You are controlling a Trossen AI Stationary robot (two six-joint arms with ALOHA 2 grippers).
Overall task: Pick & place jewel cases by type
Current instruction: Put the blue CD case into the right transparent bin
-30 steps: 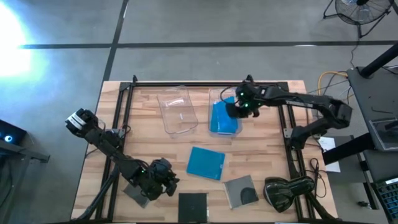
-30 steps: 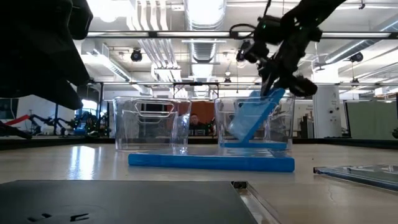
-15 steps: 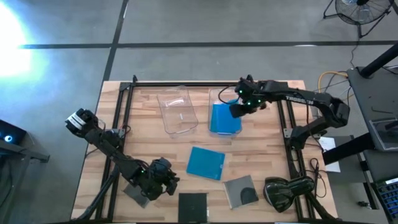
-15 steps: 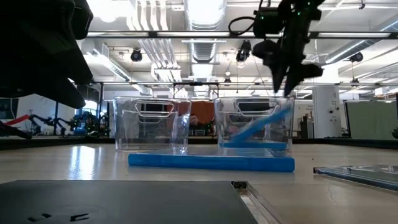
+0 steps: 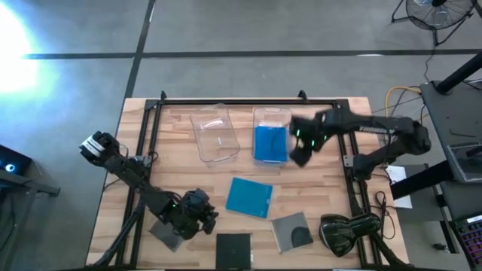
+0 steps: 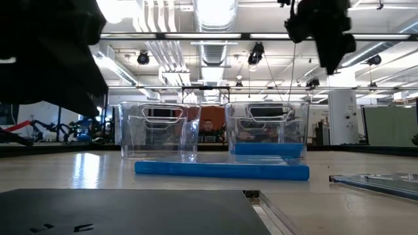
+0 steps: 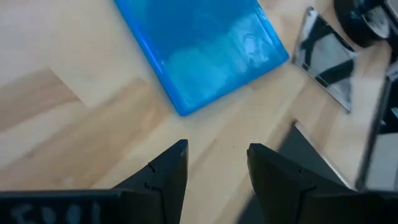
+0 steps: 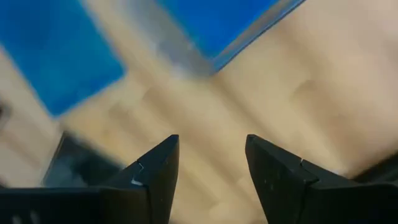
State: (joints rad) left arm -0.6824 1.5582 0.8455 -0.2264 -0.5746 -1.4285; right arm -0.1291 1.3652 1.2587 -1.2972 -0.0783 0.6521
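One blue jewel case (image 5: 271, 143) lies flat on the floor of the right clear bin (image 5: 273, 114); the low view shows it (image 6: 268, 149) there as well. My right gripper (image 5: 300, 156) hangs open just right of that bin and above its rim (image 6: 331, 62), with nothing between its fingers (image 8: 211, 140). A second blue case (image 5: 249, 197) lies flat mid-table. My left gripper (image 5: 205, 217) waits open near the front left, close to that case (image 7: 199, 50).
The left clear bin (image 5: 215, 135) stands beside the right one. Dark cases lie along the near edge: one black (image 5: 233, 248), one grey (image 5: 291, 231), one under my left arm (image 5: 163, 233). A bulky black curved device (image 5: 350, 233) sits at the near right corner.
My right gripper has opened and let go of the blue case, which was tilted in the right bin and has dropped flat onto its floor. The gripper has then risen clear of the bin and gone toward the table's near and right edges.
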